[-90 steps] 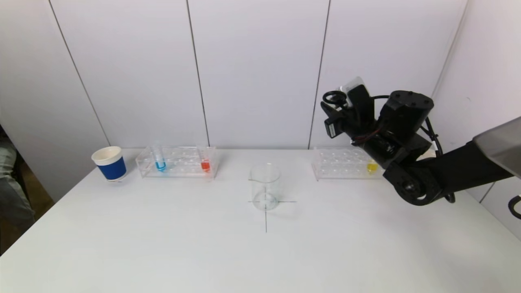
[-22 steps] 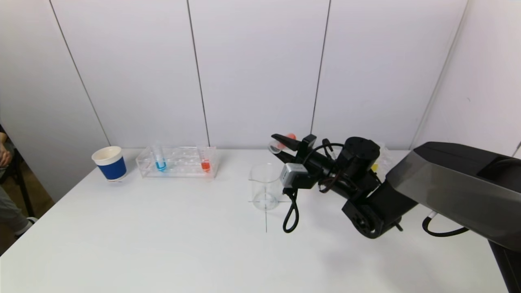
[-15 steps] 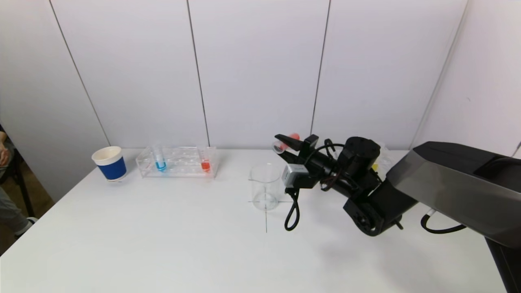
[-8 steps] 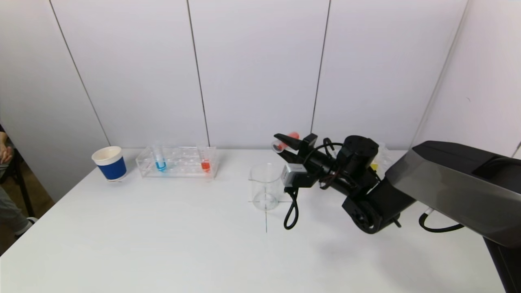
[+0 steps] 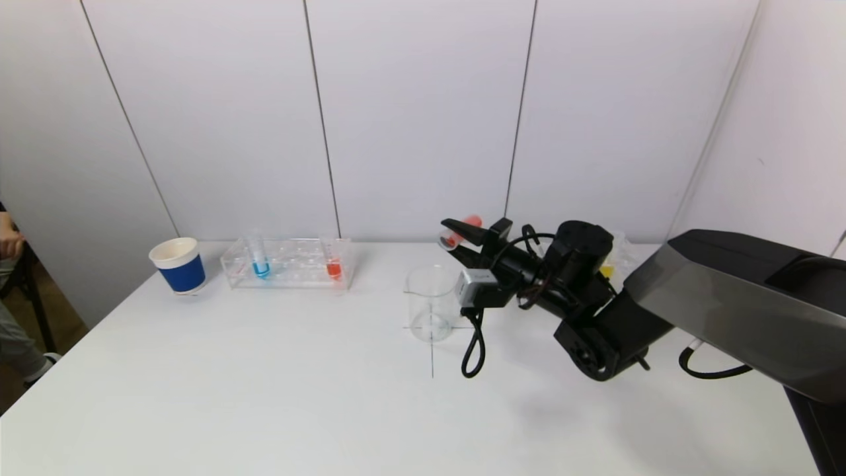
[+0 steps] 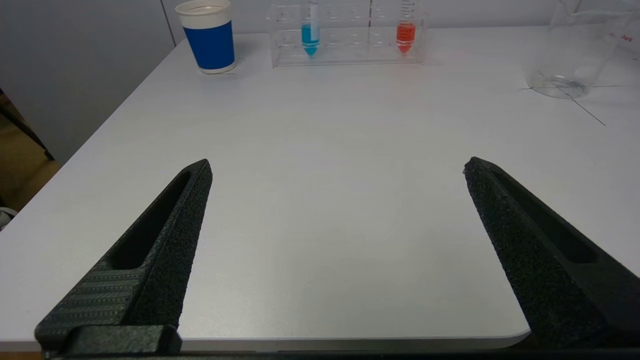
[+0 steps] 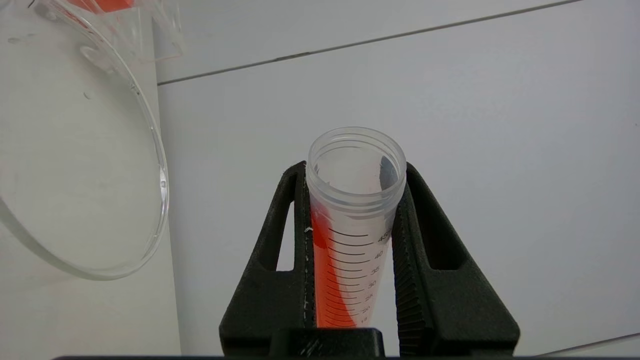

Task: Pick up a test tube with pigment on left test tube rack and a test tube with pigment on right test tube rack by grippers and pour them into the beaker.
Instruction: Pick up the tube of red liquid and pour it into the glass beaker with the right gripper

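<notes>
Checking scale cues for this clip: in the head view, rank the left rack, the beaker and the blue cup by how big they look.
1. Left rack, widest by far.
2. Beaker.
3. Blue cup.
Beaker and cup look close in size, and the beaker stands nearer the camera, so their order is unsure.

A wide, flat white table (image 5: 264,396) with a smooth matte top fills the lower part of the head view. A thin dark cross (image 5: 432,344) is drawn on its middle. Behind the table stands a pale grey-white panelled wall (image 5: 410,119), split by thin dark vertical seams (image 5: 319,119) that lean slightly outward toward the sides. On the right a second plain white wall (image 5: 786,112) meets it at an angle. Past the table's left edge, a strip of brown floor (image 5: 46,330) shows, with a thin dark furniture leg (image 5: 36,311) standing on it. Light is even and soft, leaving only faint shadows on the tabletop.
</notes>
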